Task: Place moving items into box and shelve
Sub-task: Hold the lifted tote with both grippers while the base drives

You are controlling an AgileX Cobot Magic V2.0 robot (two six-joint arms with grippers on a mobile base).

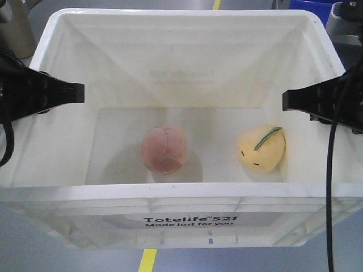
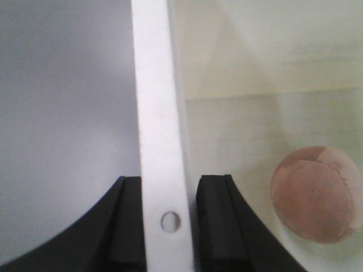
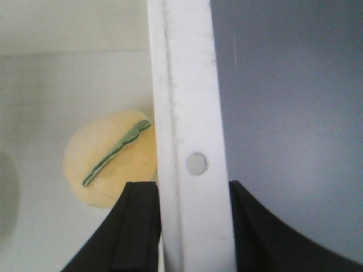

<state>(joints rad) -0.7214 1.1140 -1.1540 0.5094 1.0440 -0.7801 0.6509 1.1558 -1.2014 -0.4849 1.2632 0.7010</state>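
Note:
A white plastic box (image 1: pixel 181 192) labelled "Totelife 521" fills the front view. Inside it lie a pink stitched ball (image 1: pixel 164 149) at the centre and a yellow plush with a green stem (image 1: pixel 261 147) to the right. My left gripper (image 1: pixel 76 93) is shut on the box's left rim (image 2: pixel 156 113), with one black finger on each side in the left wrist view (image 2: pixel 169 187). The ball (image 2: pixel 316 194) shows beyond it. My right gripper (image 1: pixel 289 101) is shut on the right rim (image 3: pixel 187 85), as the right wrist view (image 3: pixel 193 192) shows, with the plush (image 3: pixel 110 158) just inside the wall.
Grey floor lies under and around the box, with a yellow floor line (image 1: pixel 147 260) in front. A blue bin (image 1: pixel 309 7) and a grey machine part (image 1: pixel 346 20) stand at the back right. A beige object (image 1: pixel 17 28) stands at the back left.

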